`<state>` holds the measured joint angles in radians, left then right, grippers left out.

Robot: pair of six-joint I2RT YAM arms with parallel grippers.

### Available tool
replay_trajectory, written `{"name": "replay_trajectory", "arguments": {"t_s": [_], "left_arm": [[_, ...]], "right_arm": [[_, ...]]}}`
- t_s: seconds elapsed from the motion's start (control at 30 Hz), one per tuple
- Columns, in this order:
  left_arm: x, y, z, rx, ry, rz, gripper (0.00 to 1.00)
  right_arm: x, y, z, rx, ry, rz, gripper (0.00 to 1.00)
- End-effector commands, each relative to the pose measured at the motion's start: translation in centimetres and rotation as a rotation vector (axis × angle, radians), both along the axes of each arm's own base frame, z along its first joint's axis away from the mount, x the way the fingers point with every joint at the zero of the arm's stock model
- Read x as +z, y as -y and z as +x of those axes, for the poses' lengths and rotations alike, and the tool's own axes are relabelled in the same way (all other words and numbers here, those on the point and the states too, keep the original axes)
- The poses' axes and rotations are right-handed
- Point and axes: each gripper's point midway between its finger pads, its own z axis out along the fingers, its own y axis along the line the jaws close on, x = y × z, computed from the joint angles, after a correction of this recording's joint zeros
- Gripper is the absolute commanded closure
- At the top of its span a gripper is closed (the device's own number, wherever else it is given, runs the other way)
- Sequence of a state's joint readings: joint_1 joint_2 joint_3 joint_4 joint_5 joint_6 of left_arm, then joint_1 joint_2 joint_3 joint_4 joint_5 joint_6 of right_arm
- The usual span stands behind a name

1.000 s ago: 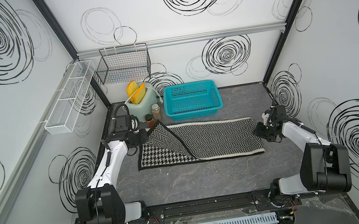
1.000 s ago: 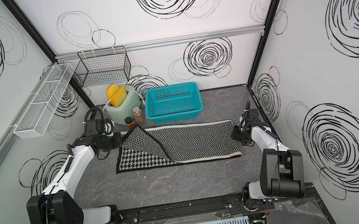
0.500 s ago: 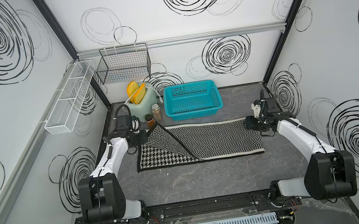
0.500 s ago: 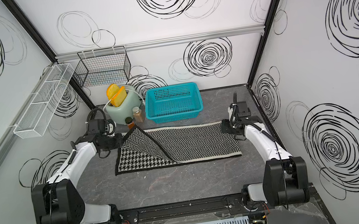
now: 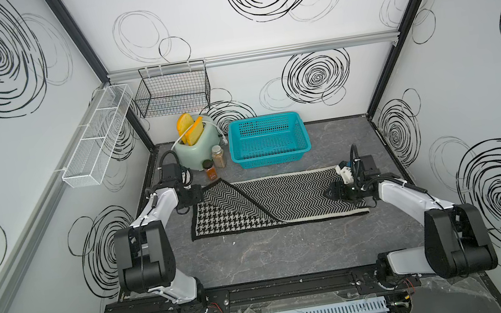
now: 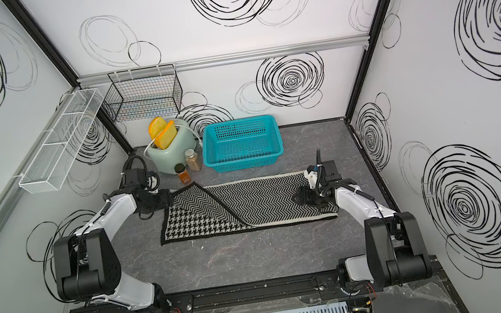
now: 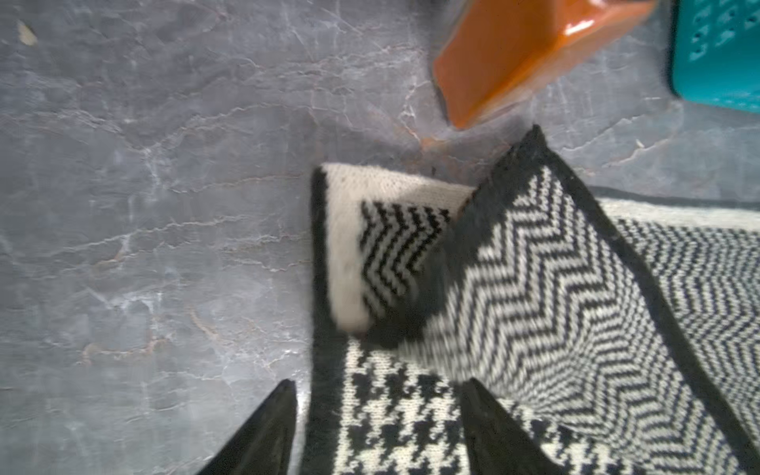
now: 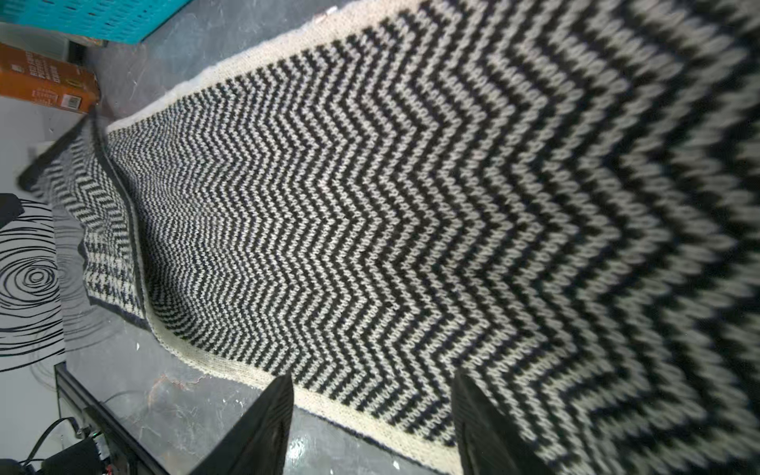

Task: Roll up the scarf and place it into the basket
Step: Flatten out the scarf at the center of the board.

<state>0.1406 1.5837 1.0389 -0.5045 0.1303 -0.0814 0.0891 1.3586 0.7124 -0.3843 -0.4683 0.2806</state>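
Bimanual scene, both top views and both wrist views. We see the scarf [image 5: 277, 200] spread flat on the grey table [image 5: 289, 251], unrolled, with a claw at each of its short ends.

Left gripper [image 5: 198, 194]: in its wrist view the two dark fingers [image 7: 267, 432] stand apart and clamp nothing, so we read this claw as open. The scarf's black-bordered edge runs between the fingers, with houndstooth directly beneath and beside them. Just ahead of the fingertips a black-edged chevron flap lies over the houndstooth face, its corner lifted, and beside that a small cream-edged corner is turned over. Further ahead of this claw stands an orange spice jar [image 7: 514, 53], close to the lifted corner but apart from it.

Right gripper [image 5: 329, 193]: we likewise read it as open, its fingers [image 8: 263, 432] spread and holding nothing. It hangs low over the scarf's chevron face, and the cream border passes between the fingers. The cloth stretches away ahead of this claw toward the left gripper.

The basket [image 5: 271, 160] sits beyond the scarf's far long edge, between the two claws and well apart from each, holding nothing. A pale green toaster [image 5: 196, 148] stands beyond the left claw.
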Motion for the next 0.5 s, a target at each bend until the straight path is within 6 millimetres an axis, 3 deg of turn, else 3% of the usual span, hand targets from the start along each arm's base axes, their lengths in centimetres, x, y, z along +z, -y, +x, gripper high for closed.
{"name": "replay_trajectory", "arguments": {"t_s": [0.0, 0.13, 0.2, 0.33, 0.47], "left_arm": [[3.3, -1.3, 1.5, 0.023, 0.073, 0.065, 0.30], [7.6, 1.9, 0.6, -0.016, 0.149, 0.079, 0.22], [9.0, 6.2, 0.2, -0.072, 0.202, -0.015, 0.22], [10.0, 17.9, 0.4, -0.193, 0.271, -0.236, 0.23], [8.3, 26.6, 1.1, -0.265, 0.225, -0.392, 0.24]], "right_arm": [[0.1, -1.1, 0.1, 0.019, -0.004, 0.034, 0.36], [-0.1, -1.0, 0.2, 0.015, -0.010, 0.024, 0.35], [-0.5, -1.0, 0.2, 0.017, -0.019, 0.022, 0.35], [-1.6, -0.9, 0.1, 0.000, -0.045, 0.029, 0.35], [-2.6, -0.4, -0.8, -0.060, -0.084, 0.072, 0.35]]}}
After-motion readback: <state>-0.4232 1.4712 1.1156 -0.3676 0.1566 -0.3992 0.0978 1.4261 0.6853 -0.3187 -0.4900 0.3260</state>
